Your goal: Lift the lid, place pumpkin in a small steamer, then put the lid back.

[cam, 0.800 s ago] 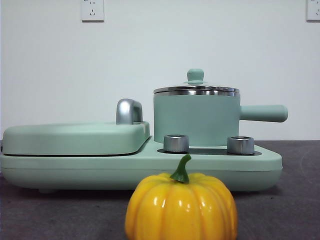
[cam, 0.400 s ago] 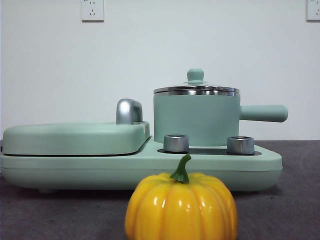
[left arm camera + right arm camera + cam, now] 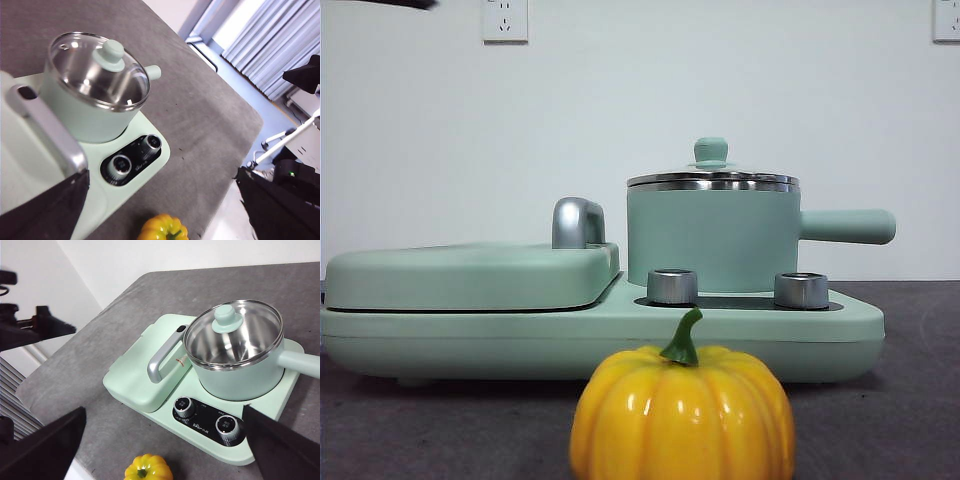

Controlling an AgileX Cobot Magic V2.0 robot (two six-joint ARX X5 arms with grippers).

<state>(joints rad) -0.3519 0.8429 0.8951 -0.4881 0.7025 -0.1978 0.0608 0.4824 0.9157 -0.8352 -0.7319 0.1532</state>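
The round clear glass lid [image 3: 712,180] with its steel rim and small mint-green knob [image 3: 227,319] is seated flat on the mint-green cylindrical small steamer [image 3: 712,240], which stands on the wide flat mint-green appliance base [image 3: 600,335] behind two steel dials [image 3: 672,286]. Nothing has been lifted yet, so the first step of the task is judged to be pending.

The left gripper [image 3: 160,220] is held high with its two black jaws spread wide, and nothing is pinched between them. The knob is seen ahead of and below this gripper, offset toward one jaw rather than centred in the gap. The right gripper [image 3: 165,460] is likewise held high with its jaws spread wide and empty; from it the knob lies ahead and below, offset toward the right jaw. Both grippers are well apart from the lid, and neither can be called clearly nearer.

The knob is upright, its axis vertical, so a descent from above with the jaws either side of it is judged to be what the coming move calls for. The steamer's straight side handle [image 3: 848,226] runs level, away from the griddle cover [image 3: 470,275].

The small glossy yellow-orange ribbed pumpkin [image 3: 682,415] with the curved green stem rests on the grey table [image 3: 900,400], just below each gripper and nearer to it than the dials.
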